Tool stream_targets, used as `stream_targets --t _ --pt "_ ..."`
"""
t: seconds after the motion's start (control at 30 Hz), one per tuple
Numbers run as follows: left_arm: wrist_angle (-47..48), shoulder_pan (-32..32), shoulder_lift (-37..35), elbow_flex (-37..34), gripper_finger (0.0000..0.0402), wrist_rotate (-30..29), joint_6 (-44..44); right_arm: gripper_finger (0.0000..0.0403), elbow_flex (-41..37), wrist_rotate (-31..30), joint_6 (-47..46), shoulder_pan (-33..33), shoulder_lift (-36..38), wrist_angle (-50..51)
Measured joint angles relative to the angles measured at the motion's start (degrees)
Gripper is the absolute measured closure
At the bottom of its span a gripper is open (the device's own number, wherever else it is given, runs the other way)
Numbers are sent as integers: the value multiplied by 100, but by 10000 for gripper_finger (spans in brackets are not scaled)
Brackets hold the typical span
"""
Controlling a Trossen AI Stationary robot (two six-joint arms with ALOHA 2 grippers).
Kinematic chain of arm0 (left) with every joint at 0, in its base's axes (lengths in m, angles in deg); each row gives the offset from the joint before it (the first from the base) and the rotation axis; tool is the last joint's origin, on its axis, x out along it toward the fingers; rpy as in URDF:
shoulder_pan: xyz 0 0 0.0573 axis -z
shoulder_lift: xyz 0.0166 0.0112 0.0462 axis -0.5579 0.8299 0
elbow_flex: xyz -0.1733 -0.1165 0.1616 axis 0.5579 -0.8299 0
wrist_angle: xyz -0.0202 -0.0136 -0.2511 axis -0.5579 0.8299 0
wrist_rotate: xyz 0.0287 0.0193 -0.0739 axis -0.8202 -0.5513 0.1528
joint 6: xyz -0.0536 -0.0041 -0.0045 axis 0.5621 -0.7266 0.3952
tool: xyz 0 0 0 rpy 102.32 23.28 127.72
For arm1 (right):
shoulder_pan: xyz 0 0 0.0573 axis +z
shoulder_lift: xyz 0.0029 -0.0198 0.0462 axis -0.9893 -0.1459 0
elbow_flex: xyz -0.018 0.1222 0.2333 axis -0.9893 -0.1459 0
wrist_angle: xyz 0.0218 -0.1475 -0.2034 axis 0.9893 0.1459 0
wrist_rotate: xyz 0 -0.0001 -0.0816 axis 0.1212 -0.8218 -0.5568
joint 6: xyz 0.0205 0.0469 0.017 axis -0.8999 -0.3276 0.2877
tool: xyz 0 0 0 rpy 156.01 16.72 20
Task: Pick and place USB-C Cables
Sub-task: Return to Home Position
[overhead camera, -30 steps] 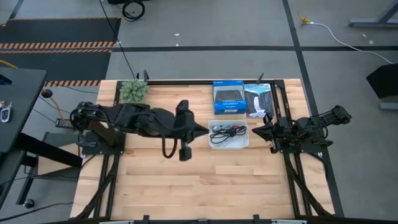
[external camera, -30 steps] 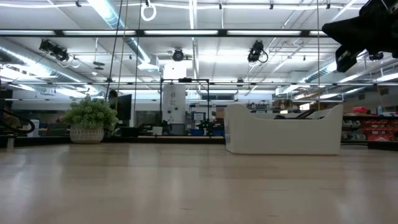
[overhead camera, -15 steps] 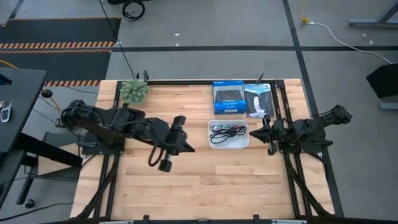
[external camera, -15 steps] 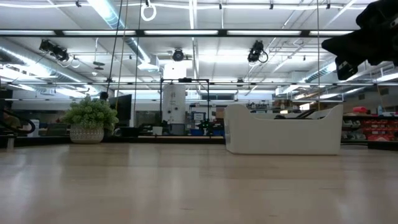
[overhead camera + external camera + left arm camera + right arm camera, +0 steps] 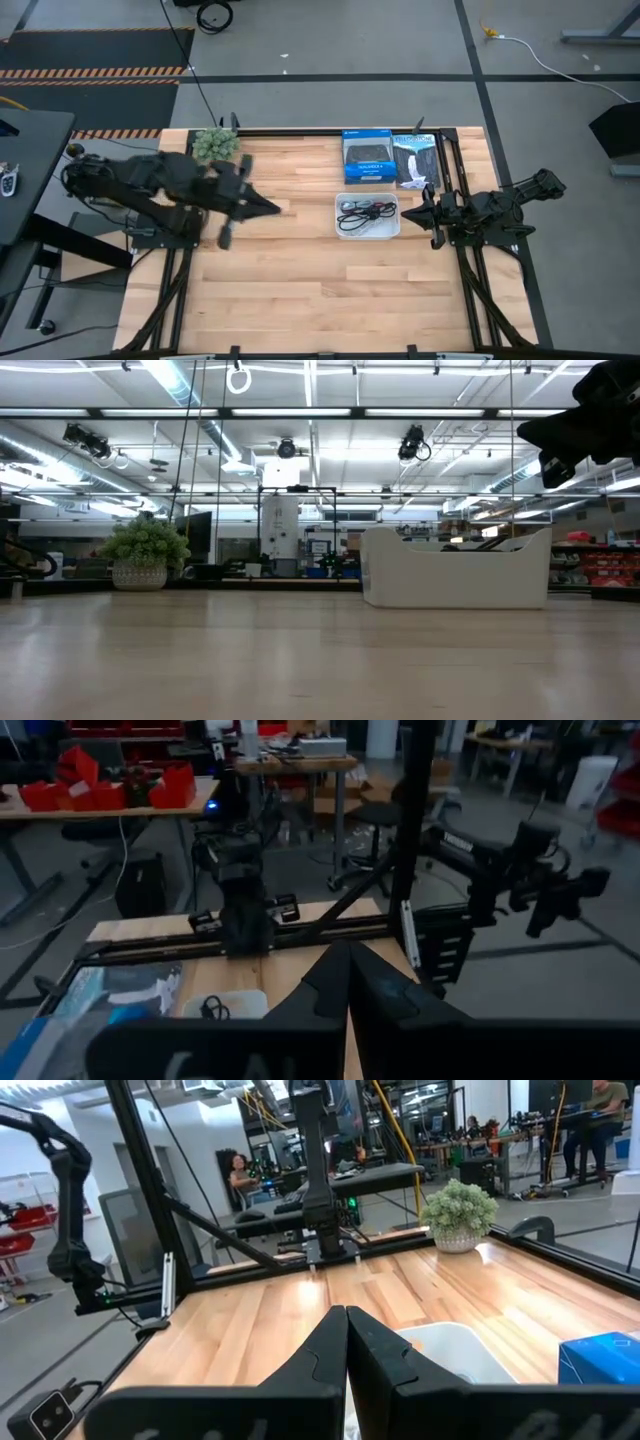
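Squinting at the labels first: the blue box (image 5: 366,157) and the black box (image 5: 415,160) at the far edge of the surface (image 5: 300,290) both have white print on them, but it's too small for me to read from any camera. No brand name I can make out anywhere.

The USB-C cables (image 5: 365,211) are all in the white tray (image 5: 341,231), which sits just in front of the blue box. From above they look like one dark tangle, so I can't pick the individual colours apart. The left wrist view catches a bit of dark cable (image 5: 212,1010) inside the tray (image 5: 240,997) too.

Arm poses: the left arm is raised high over its own side of the surface, near the potted plant (image 5: 215,145), with the left gripper (image 5: 272,207) pointing toward the tray but well apart from it. On its wrist camera the left gripper (image 5: 346,952) has its fingers pressed together into a point, with nothing in them. The right gripper (image 5: 418,212) sits just beside the tray's right end, arm tucked over its base. Same story there (image 5: 346,1313): fingers closed tip to tip, holding nothing, aimed across the tray rim (image 5: 440,1342) toward the plant (image 5: 458,1215).

A person (image 5: 238,1175) is sitting in the room beyond the surface.
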Motion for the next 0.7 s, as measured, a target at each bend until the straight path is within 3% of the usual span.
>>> stream_targets --t 0.13,0.37,0.7 --pt "198 4 -631 -207 389 -83 126 389 -1 2 0 2 0 4" --pt "510 5 -1338 -210 388 -109 -812 389 0 2 1 0 0 2" --pt "3172 2 -2022 -212 388 -280 -877 389 -1 2 0 1 0 3"
